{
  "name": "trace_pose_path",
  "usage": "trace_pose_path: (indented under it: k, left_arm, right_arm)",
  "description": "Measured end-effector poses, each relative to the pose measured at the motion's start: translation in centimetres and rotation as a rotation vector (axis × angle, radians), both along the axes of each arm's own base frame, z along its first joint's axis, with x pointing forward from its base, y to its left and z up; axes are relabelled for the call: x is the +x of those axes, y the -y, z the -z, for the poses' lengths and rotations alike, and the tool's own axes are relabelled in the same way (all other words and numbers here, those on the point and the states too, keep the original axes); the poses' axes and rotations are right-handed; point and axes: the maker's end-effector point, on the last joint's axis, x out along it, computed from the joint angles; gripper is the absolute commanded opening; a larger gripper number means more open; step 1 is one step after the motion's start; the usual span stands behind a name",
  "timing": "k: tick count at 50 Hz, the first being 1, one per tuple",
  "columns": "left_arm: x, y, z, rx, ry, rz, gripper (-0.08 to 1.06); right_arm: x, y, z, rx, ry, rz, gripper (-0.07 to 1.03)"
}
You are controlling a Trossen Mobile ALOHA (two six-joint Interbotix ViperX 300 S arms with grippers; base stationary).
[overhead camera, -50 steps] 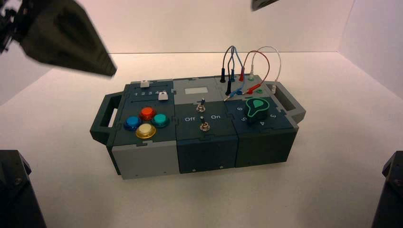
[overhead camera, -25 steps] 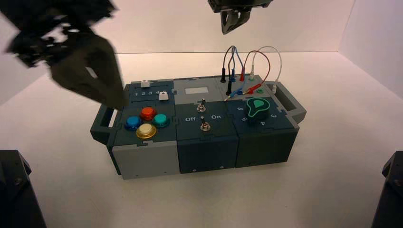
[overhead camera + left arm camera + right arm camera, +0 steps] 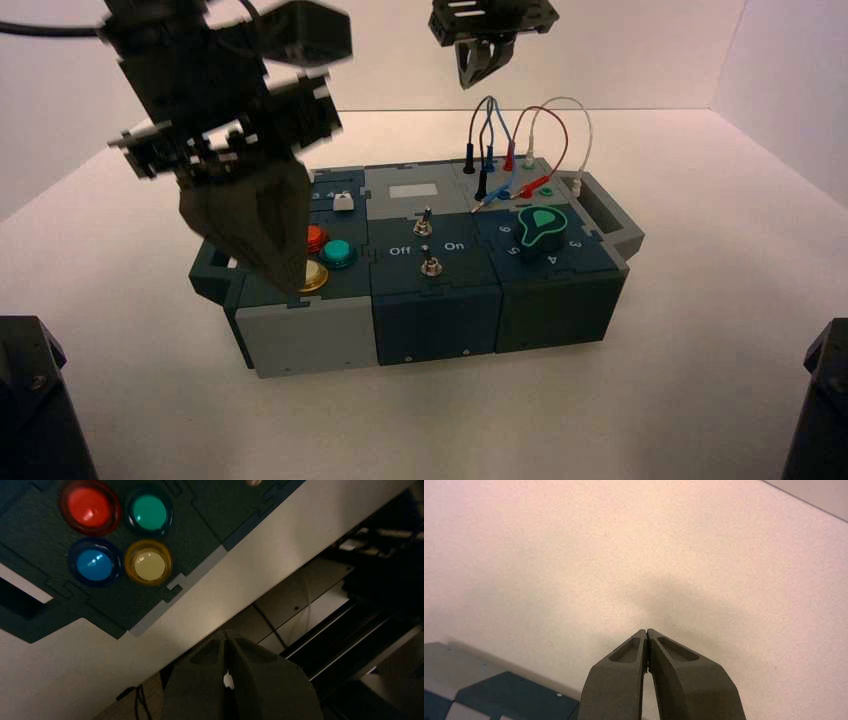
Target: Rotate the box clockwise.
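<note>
The dark teal and grey box (image 3: pixel 435 320) stands on the white table, long side towards me. My left gripper (image 3: pixel 290 285) is shut and empty. It hangs in front of the box's left end, nearer me than the coloured buttons, and hides the blue one in the high view. In the left wrist view its tips (image 3: pixel 226 634) lie past the box's front edge, with the red (image 3: pixel 90 507), green (image 3: pixel 149 512), blue (image 3: pixel 94 564) and yellow (image 3: pixel 148 563) buttons behind. My right gripper (image 3: pixel 478 75) is shut and empty, high above the far side near the looped wires (image 3: pixel 520 130). Its wrist view (image 3: pixel 646 631) shows a box corner (image 3: pixel 499 695).
The box has a handle at its right end (image 3: pixel 605 215) and one at its left end (image 3: pixel 205 270). Two toggle switches (image 3: pixel 430 265) stand mid-panel and a green-edged dial (image 3: pixel 540 232) on the right. White walls close the back and right. Dark arm bases (image 3: pixel 35 400) fill the lower corners.
My left arm has swung in from the upper left and come down in front of the box's button end. My right gripper has come into view at the top. The box has not moved.
</note>
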Motion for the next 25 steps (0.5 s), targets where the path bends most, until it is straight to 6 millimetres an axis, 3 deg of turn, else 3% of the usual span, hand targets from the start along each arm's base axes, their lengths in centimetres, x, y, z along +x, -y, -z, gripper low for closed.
trace_pose_path:
  k: [16, 25]
  left_arm:
    - [-1.1, -0.2, 2.7, 0.098, -0.069, 0.046, -0.03]
    - [-1.1, -0.2, 3.7, 0.128, -0.087, 0.058, -0.03]
  right_arm:
    - [1.4, -0.7, 0.6, -0.012, -0.018, -0.005, -0.02]
    - [1.8, -0.9, 1.9, -0.025, -0.043, -0.006, -0.02]
